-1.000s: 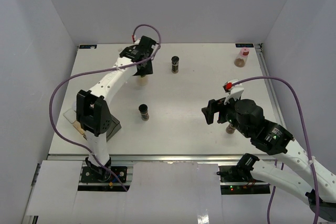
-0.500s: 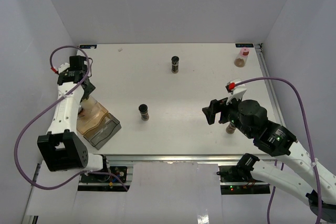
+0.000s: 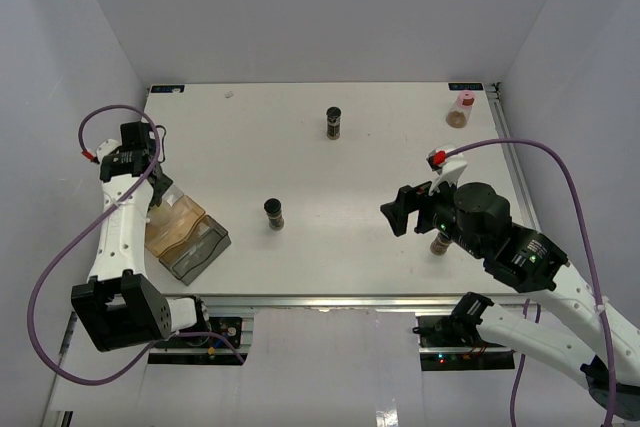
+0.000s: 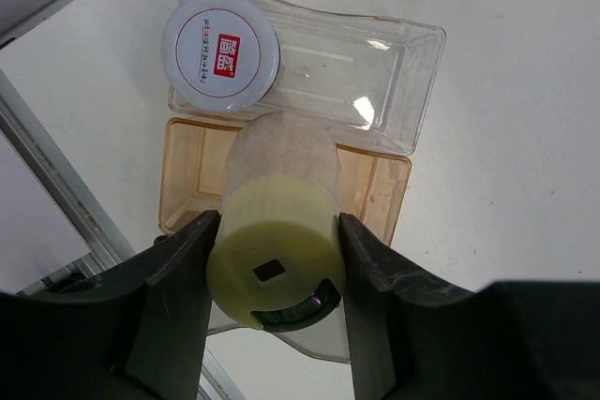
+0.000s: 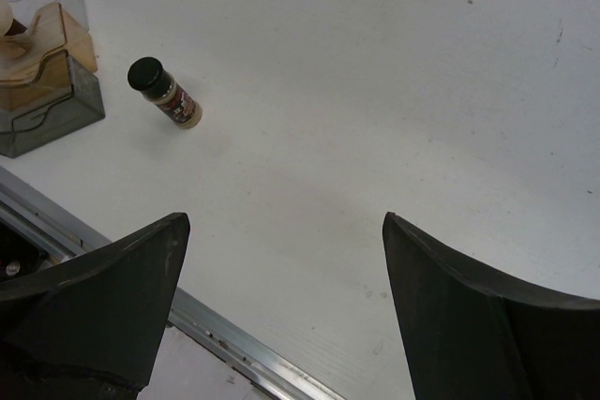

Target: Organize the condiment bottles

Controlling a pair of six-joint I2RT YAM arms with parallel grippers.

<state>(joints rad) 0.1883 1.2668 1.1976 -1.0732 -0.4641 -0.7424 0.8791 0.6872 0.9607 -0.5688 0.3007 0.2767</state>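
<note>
Left hand: clamped on a cream cylindrical jar with a pale yellow end; only its wrist view shows this.
Box, upper left: white-capped red-labelled jar stands in the clear plastic compartment.
Right hand: fingers apart, holding nothing.
Top view only: pink-capped clear jar, upper right of the white bench.

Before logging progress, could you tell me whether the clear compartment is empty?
Not empty: a white-capped jar sits inside the clear compartment.
</note>
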